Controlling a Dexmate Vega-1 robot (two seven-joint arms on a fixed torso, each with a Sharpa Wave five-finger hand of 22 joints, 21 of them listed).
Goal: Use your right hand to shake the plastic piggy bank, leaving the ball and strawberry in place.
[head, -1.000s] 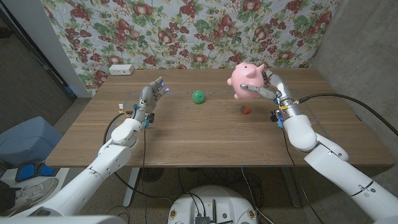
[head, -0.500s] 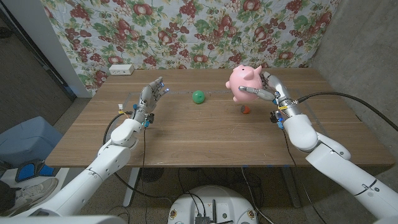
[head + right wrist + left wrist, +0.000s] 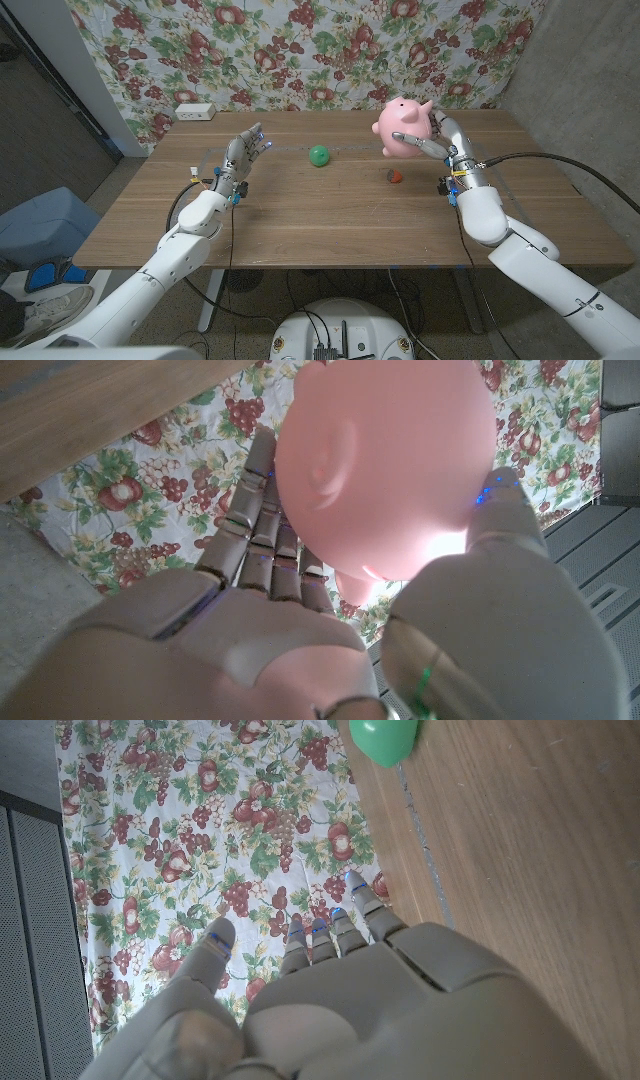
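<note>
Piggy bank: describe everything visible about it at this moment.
The piggy bank is a smooth, glossy pink plastic pig with a rounded body, small ears and stubby legs. The right hand grips it, fingers wrapped around its body, lifted clear of the wooden table, above the small red strawberry.

I am working in what looks like a makeshift lab or test room rather than a home. A floral fruit-print cloth (image 3: pixel 300 45) is hanging as a backdrop behind my wooden table (image 3: pixel 330 215), a white power strip (image 3: pixel 194 112) is sitting at its far edge, and black cables (image 3: pixel 560 165) are trailing from my arms across bare grey walls (image 3: pixel 585 70).
</note>
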